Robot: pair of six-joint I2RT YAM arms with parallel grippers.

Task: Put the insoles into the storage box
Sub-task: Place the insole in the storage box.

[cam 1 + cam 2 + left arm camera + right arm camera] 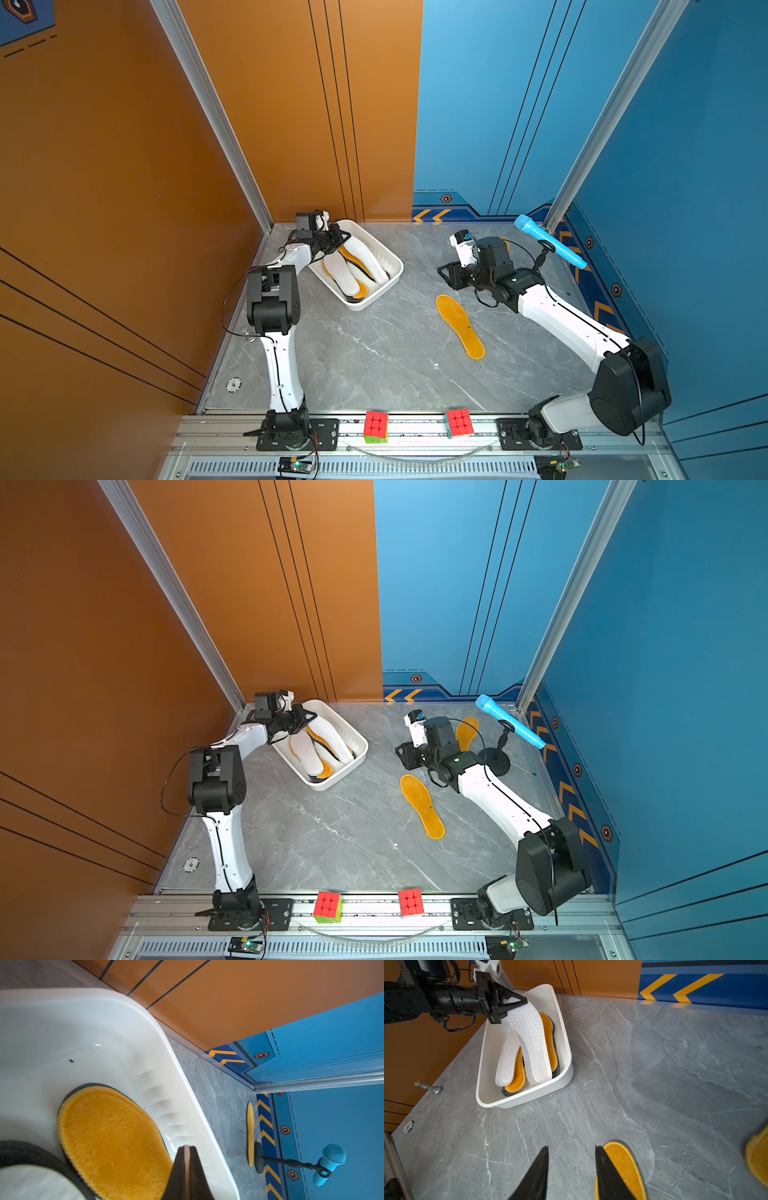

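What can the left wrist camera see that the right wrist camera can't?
Only the left wrist view shows the blue microphone on its stand. Only the right wrist view shows a loose orange insole under the right arm's open jaws and the little round chip. Both show the white tray, an orange insole inside it, the left arm's shut jaws and the grey table.

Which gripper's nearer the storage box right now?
Left. Left gripper is over the storage box, shut on a white insole; right gripper is open, away across the table by an orange insole.
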